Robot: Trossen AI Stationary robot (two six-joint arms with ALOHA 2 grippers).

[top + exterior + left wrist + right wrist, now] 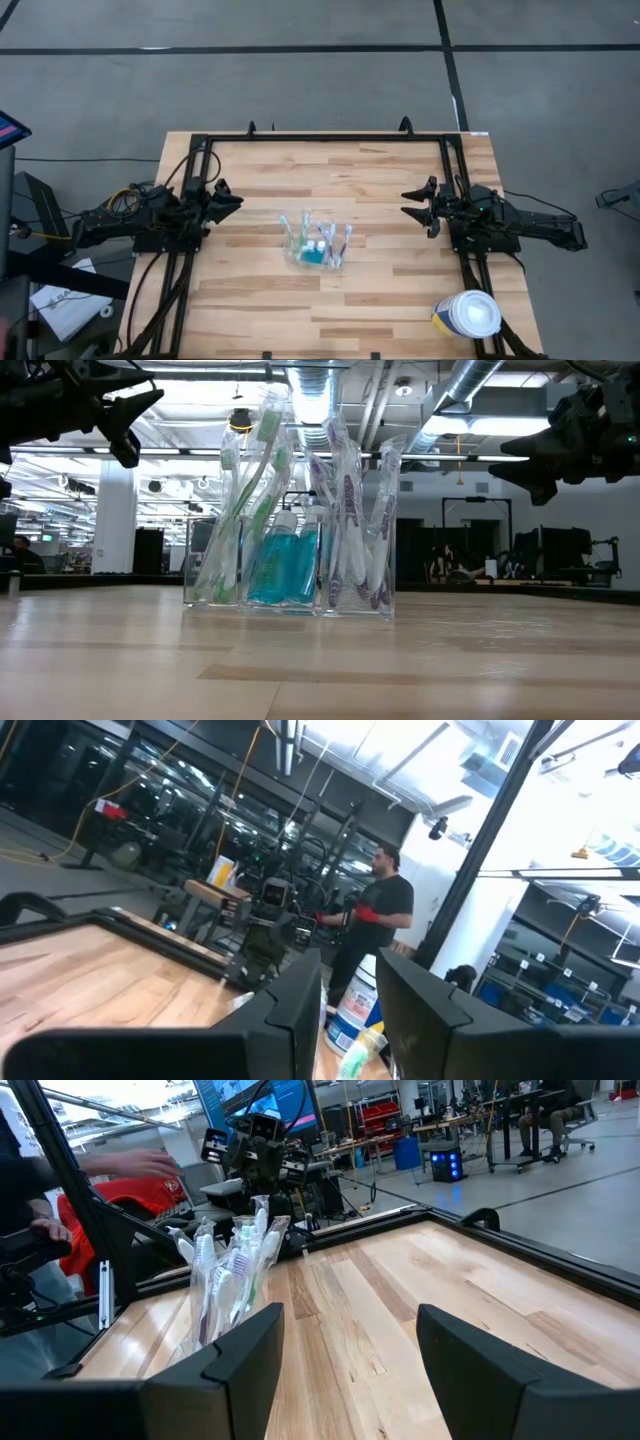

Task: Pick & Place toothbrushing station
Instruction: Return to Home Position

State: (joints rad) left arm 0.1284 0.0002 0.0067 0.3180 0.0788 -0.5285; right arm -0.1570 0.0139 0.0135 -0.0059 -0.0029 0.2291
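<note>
One toothbrushing station (317,245) stands at table (400,290) centre, holding wrapped toothbrushes (345,520), count unclear. Both sets of fingers (245,1355) are apart, empty: left gripper (234,198) at 9 o'clock, right gripper (408,204) at 3. One tub (467,315) at 5 o'clock.

Your table (380,190) is pale wood planks with a black frame (330,138) on top. Near its middle stands the clear holder (318,245), packed with toothbrushes (345,240). A white-lidded tub (468,315) sits at the corner shown lower right in the high view, well apart from the holder.
</note>
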